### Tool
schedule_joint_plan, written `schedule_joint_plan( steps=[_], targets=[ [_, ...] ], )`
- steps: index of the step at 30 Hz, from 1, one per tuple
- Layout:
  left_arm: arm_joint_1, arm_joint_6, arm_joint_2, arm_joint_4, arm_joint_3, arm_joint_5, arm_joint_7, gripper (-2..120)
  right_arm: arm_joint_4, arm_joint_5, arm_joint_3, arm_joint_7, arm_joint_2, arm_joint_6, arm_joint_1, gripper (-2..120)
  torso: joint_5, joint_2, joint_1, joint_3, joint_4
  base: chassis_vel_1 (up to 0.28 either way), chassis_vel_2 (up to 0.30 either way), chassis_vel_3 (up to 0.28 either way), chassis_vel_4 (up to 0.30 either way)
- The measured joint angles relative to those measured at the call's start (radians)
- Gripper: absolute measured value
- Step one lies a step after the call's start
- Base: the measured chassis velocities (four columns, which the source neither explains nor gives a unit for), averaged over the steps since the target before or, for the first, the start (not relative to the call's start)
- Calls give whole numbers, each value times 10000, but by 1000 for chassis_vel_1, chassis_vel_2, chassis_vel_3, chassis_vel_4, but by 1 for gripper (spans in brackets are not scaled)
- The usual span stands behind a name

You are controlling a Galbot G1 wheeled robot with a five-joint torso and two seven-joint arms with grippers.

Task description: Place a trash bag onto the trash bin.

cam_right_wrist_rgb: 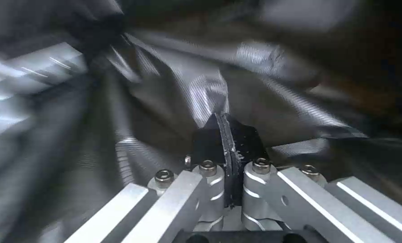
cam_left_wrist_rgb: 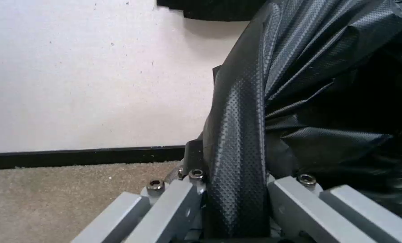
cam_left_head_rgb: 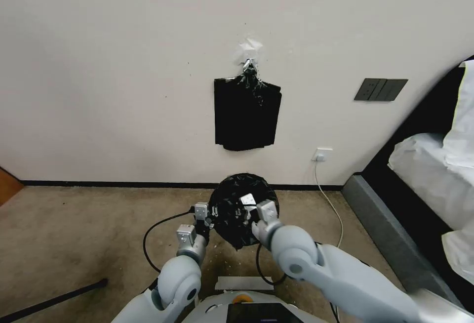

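Trash bag (cam_left_head_rgb: 236, 214) sits low on the floor near the wall, spread into a round black dome right in front of the robot. Looks draped over the trash bin, but the bin itself is hidden under the plastic, so can't confirm the rim is seated.

Left pincer (cam_left_head_rgb: 207, 214) is at the bag's left edge, clenched on a thick fold of the film; the left wrist view shows that fold running straight between the fingers (cam_left_wrist_rgb: 174, 202). Right pincer (cam_left_head_rgb: 256, 213) is over the middle of the bag, pads (cam_right_wrist_rgb: 219, 141) pressed together with a thin edge of plastic between them.

Handling, my read: film is very light, soft, no stiffness, glossy and embossed, so slippery and prone to sliding out under a weak pinch. Tears if stretched hard over a rim. Best hold is the mouth hem on opposite sides, gathered folds rather than a single layer.

Around it: stack of spare bags (cam_left_head_rgb: 247, 115) hangs on the wall above, white cable (cam_left_head_rgb: 330, 199) drops from an outlet (cam_left_head_rgb: 321, 154), bed (cam_left_head_rgb: 434, 165) on the right, carpet (cam_left_head_rgb: 74, 234) underfoot.
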Motion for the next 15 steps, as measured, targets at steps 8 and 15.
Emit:
schedule_joint_plan(
  steps=[8,15],
  targets=[
    [50,18,42,-136,13,254,139,1,-871,-310,-226,159,339,-21,208,0,1,0,-1,0,-1,0,0,0,0],
    [106,18,23,-166,35,312,172,1,-1289,-341,-285,247,457,1,404,0,0,0,-2,0,0,0,0,0,0]
  ],
)
